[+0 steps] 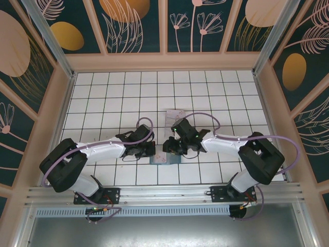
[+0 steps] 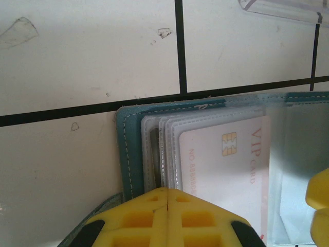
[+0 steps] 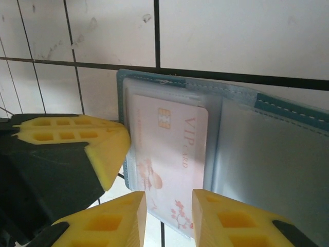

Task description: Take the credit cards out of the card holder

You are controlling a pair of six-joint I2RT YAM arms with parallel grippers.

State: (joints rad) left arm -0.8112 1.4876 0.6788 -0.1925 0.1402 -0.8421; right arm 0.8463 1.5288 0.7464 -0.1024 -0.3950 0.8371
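Note:
The teal card holder [image 2: 125, 154] lies open on the white tiles, its clear sleeves fanned out. A pale credit card [image 2: 226, 164] printed "VIP card" sticks partly out of one sleeve. My left gripper [image 2: 167, 194] is shut, its yellow tips together and resting on the sleeve edges beside the card. In the right wrist view the same card [image 3: 169, 149] lies on the card holder [image 3: 293, 110]. My right gripper [image 3: 168, 213] hangs over the card's lower end, jaws apart, and the card is wider than the gap. From above, both grippers [image 1: 150, 149] [image 1: 169, 146] meet over the card holder [image 1: 163, 159].
A clear plastic tray [image 1: 175, 114] lies on the tiles just beyond the grippers, and its edge shows in the left wrist view [image 2: 282, 9]. The left gripper's yellow finger [image 3: 77, 139] sits close to the left of the right gripper. Walls surround the tiled floor.

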